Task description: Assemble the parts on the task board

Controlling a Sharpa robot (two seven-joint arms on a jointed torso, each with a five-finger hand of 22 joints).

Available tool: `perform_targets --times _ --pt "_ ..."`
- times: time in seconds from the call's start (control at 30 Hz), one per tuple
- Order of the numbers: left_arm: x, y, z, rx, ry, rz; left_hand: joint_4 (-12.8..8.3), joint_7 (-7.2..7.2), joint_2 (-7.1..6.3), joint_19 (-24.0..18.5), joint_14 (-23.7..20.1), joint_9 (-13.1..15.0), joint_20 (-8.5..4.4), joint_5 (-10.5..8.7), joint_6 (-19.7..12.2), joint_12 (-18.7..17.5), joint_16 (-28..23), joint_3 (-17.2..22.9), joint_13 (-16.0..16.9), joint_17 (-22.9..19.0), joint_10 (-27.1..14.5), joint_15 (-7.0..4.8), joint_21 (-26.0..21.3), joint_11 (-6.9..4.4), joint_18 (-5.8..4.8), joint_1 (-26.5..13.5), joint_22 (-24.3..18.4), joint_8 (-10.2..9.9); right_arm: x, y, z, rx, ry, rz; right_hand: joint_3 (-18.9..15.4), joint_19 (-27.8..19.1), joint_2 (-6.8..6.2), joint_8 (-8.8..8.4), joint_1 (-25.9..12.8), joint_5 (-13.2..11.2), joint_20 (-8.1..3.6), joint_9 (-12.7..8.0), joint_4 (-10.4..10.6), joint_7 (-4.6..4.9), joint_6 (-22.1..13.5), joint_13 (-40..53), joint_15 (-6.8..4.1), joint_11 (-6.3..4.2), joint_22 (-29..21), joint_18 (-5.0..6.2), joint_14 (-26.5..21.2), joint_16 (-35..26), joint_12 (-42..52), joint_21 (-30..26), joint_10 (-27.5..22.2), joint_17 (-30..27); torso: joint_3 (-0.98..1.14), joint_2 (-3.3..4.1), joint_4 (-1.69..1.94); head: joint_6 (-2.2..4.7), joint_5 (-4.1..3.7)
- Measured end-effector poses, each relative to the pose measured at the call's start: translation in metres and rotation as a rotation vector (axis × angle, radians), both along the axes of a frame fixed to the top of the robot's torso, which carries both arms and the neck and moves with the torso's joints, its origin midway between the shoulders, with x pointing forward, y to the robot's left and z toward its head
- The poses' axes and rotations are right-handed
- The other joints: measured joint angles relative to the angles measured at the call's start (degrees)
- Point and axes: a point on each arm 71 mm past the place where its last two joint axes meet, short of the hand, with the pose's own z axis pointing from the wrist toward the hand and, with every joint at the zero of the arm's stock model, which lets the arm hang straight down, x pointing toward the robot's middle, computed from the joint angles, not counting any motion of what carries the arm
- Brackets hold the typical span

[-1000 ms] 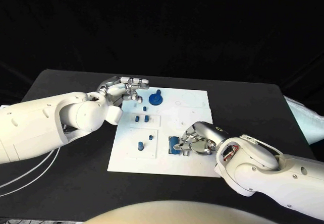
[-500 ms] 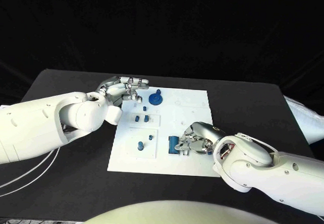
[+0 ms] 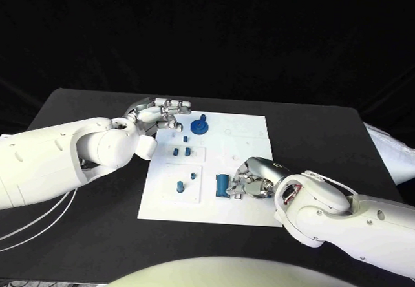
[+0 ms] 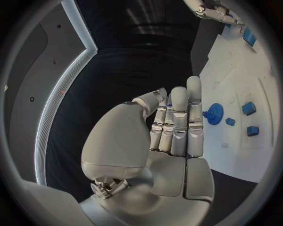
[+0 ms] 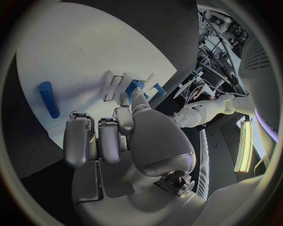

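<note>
Task board (image 3: 250, 136) sits mid black surface (image 3: 91, 228), white plate w/ small blue parts on it. Blue cylinder (image 3: 222, 184) lies on board's near-right area, long axis running front-to-back, just beside right hand (image 3: 245, 183); wrist view shows another, thinner cylinder (image 5: 49, 99) lying free on white plate, apart from the fingertips (image 5: 77, 155). Right hand's fingers curled in, nothing in them as far as can be seen — closed on nothing. Blue gear-like part (image 3: 200, 126) w/ a stub on top stands near board's far-left corner; left wrist view shows it as a toothed disc (image 4: 214, 113) just past left hand's fingertips. Two small blue blocks (image 3: 181, 152) sit in a raised square mid-left of board; below them, another square holds an oblong blue piece (image 3: 179, 186) and a small peg (image 3: 193, 176). Left hand (image 3: 158, 113) is at board's far-left corner, beside the gear; its fingers (image 4: 177, 122) lie straight and side by side, thumb tucked alongside, holding nothing — can't tell if it touches the board edge.
</note>
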Motion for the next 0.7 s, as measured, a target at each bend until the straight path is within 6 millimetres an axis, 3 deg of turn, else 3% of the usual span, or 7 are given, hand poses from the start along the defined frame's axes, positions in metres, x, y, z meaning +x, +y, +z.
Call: perform_targets --times 0.17,0.4,0.7 --pt "0.000 0.000 0.000 0.000 0.000 0.000 0.00 0.00 0.24 0.00 0.00 -0.05 0.00 0.00 0.00 0.00 0.00 0.00 -0.04 0.00 0.00 0.00 0.00 0.00 0.01 0.24 0.00 0.00 -0.002 -0.020 0.008 0.025 -0.026 -0.034 0.00 0.00 -0.62 -1.58 -0.62 2.11 0.00 -0.53 0.00 0.75 -1.78 -0.74 0.03 -0.03 -0.35 0.00 0.03 0.00 -1.43 0.00 -0.13 0.00 0.00 -0.02 -0.03 0.23 -0.20" --pt "0.000 0.001 0.000 0.001 0.000 0.001 0.00 0.00 0.23 0.00 0.00 -0.05 0.00 0.00 0.00 0.00 0.00 0.00 -0.04 -0.05 0.00 0.00 0.00 0.00 0.00 0.24 0.00 0.00 0.005 -0.056 0.024 0.028 -0.057 -0.095 0.45 -0.22 -0.89 -3.64 -0.93 2.86 0.22 -1.45 0.38 1.79 -3.22 -3.10 0.51 0.96 -0.67 0.00 0.11 0.00 -4.73 0.00 -2.26 -0.01 -0.02 -0.02 -0.15 0.60 -0.82" --pt "0.000 0.000 0.000 0.000 0.000 0.000 0.00 0.00 0.23 0.00 0.01 -0.05 0.00 0.00 0.00 0.00 0.00 0.00 -0.04 -0.04 0.00 0.01 0.00 0.00 0.00 0.24 0.01 0.00 0.012 -0.091 0.022 -0.052 -0.036 -0.128 0.74 -0.42 -0.22 -4.51 -2.83 2.96 0.42 -1.88 1.55 1.79 -3.22 -3.03 0.74 1.32 -0.72 0.00 -0.07 0.00 -4.66 0.00 -1.97 -0.01 -0.03 0.00 -0.26 1.21 -1.93"
